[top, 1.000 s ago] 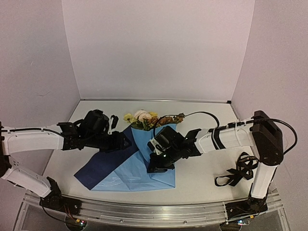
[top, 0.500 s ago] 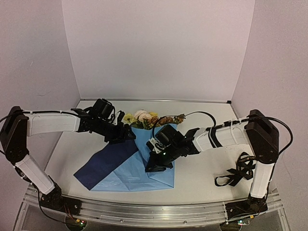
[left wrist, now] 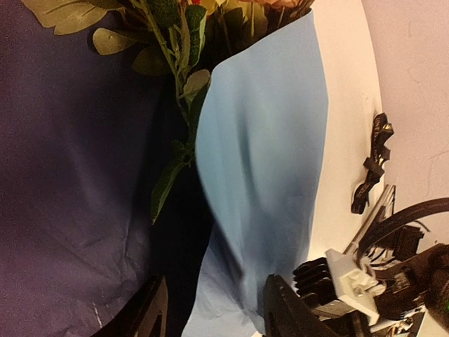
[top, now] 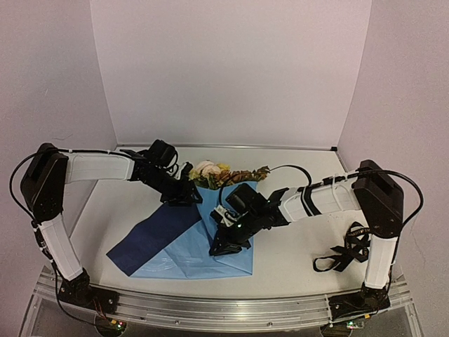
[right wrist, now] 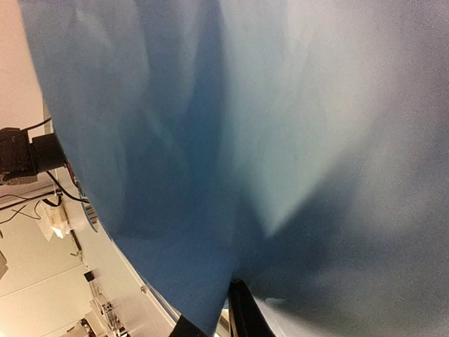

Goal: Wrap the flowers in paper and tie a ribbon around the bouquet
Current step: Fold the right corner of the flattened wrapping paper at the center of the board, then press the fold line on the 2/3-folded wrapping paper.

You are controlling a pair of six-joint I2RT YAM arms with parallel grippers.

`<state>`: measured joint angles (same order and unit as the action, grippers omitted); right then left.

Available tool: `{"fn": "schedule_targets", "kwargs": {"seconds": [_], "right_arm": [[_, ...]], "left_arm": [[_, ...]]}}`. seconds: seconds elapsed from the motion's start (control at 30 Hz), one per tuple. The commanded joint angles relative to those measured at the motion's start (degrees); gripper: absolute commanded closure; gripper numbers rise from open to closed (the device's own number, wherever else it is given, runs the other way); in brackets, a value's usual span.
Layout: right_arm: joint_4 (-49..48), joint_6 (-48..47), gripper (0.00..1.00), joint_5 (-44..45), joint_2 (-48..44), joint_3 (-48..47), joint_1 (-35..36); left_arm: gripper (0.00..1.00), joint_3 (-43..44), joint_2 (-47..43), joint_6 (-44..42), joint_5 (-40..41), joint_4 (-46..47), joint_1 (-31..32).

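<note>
1. My left pincer (left wrist: 214, 288) is spread open over the paper (top: 184, 253), just beside the green stems of the flowers (top: 219, 172).
2. My right pincer (top: 223, 242) pinches the paper's light blue fold, on its near right side.
3. The ribbon (top: 347, 251) lies well apart, far right.

Reaching the left arm (top: 98, 167) rightward from its raised elbow, forearm lying nearly level; angling the left gripper (top: 184, 195) downward at the wrist; holding its fingers (left wrist: 149, 312) well apart in the left wrist view; stretching the right arm (top: 323, 199) leftward, low and nearly level, elbow standing high at the right side; tipping the right gripper (top: 223, 244) down and toward the near edge; pinching a fold of the paper (right wrist: 280, 140) between almost-touching fingertips (right wrist: 242, 312).
</note>
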<state>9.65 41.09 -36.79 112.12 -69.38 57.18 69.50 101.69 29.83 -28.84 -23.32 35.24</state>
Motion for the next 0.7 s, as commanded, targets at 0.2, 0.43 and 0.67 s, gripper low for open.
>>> {"fn": "schedule_targets", "kwargs": {"seconds": [0.2,0.43,0.67], "right_arm": [[-1.03,-2.11,0.68,-1.9,-4.03,2.05,-0.67],[-0.62,0.4,0.51,0.74,-10.74,8.1,-2.15],[-1.06,1.84,0.61,5.24,-13.98,15.03,-2.16]], "left_arm": [[0.92,2.27,2.76,-1.18,-0.04,-0.61,-0.68],[1.0,0.05,1.09,-0.45,1.3,1.54,-0.67],[1.0,-3.33,-1.07,0.91,4.78,2.84,-0.62]]}}
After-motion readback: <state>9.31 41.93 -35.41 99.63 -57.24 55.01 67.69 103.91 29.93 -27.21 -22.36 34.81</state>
